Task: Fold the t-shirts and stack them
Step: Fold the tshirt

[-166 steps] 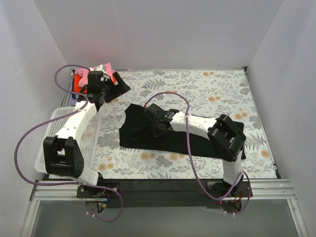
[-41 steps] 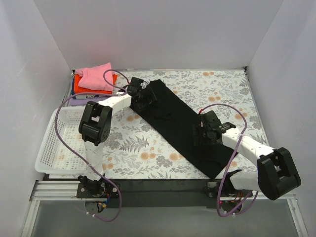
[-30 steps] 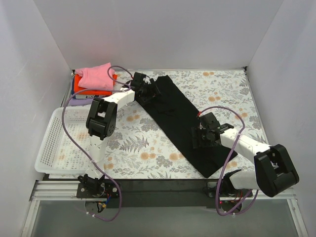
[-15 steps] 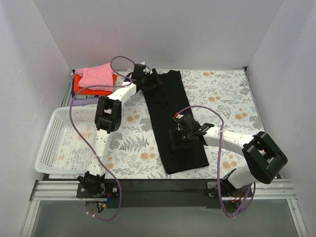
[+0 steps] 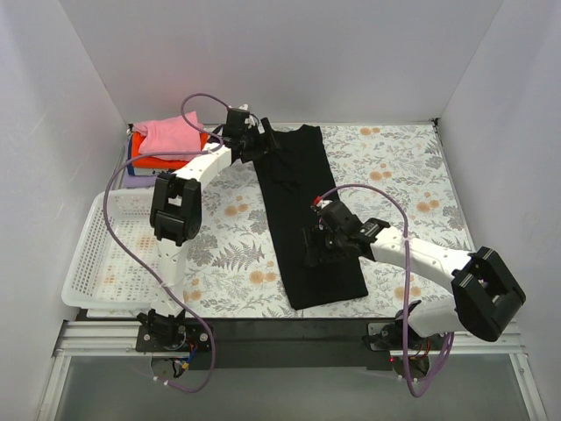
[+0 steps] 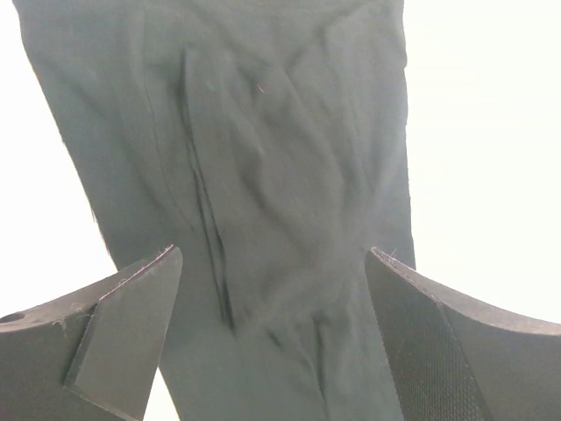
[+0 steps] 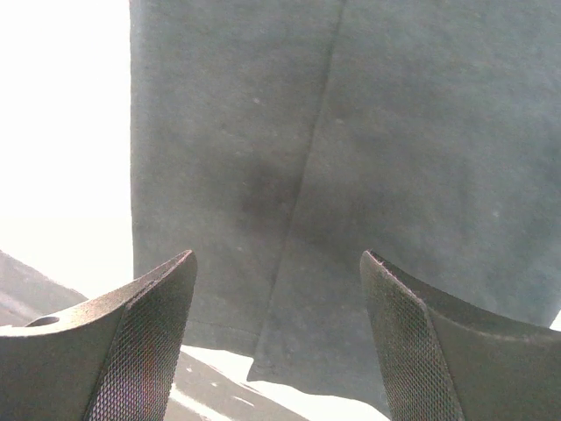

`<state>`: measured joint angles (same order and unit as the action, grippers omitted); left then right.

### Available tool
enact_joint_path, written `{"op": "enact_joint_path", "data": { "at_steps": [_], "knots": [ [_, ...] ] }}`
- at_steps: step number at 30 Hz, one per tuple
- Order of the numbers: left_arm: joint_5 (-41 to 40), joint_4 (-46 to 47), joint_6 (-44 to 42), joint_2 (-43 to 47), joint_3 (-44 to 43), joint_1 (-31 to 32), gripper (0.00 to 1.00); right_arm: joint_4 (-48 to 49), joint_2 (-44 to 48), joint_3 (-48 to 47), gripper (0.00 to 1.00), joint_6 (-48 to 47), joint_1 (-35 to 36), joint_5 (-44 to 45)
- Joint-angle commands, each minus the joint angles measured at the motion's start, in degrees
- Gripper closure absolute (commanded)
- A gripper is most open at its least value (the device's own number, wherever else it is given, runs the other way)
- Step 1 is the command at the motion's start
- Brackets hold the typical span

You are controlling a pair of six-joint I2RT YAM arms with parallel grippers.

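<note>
as the jaws stand wide, the black t-shirt (image 5: 302,206) lies in a long strip

where the shirt runs as a narrow folded band from the far edge of the tablecloth (image 5: 403,167) to the near edge, the left gripper (image 5: 257,142) sits at its far left corner and the right gripper (image 5: 316,250) over its near half. both are spread wide over dark cloth, pinching nothing. whether the fingertips touch the cloth i cannot tell. in the wrist views the table is washed out white. the pink t-shirt (image 5: 168,135) tops the orange t-shirt (image 5: 166,161) far left, beyond the basket (image 5: 96,263).
</note>
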<state>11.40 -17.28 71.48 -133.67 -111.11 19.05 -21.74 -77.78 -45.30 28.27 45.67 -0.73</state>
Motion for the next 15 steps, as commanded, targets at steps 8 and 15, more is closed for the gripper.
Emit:
{"op": "enact_joint_path", "data": {
  "at_steps": [8, 15],
  "knots": [
    [-0.3, 3.9, 4.5, 10.7, 16.1, 3.8, 0.15, -2.6, 2.8, 3.6, 0.19, 2.3, 3.0, 2.2],
    [0.1, 4.8, 5.1, 5.7, 14.3, 3.8, 0.15, -2.1, 2.7, 4.8, 0.19, 4.2, 5.5, 2.6]
  ]
}}
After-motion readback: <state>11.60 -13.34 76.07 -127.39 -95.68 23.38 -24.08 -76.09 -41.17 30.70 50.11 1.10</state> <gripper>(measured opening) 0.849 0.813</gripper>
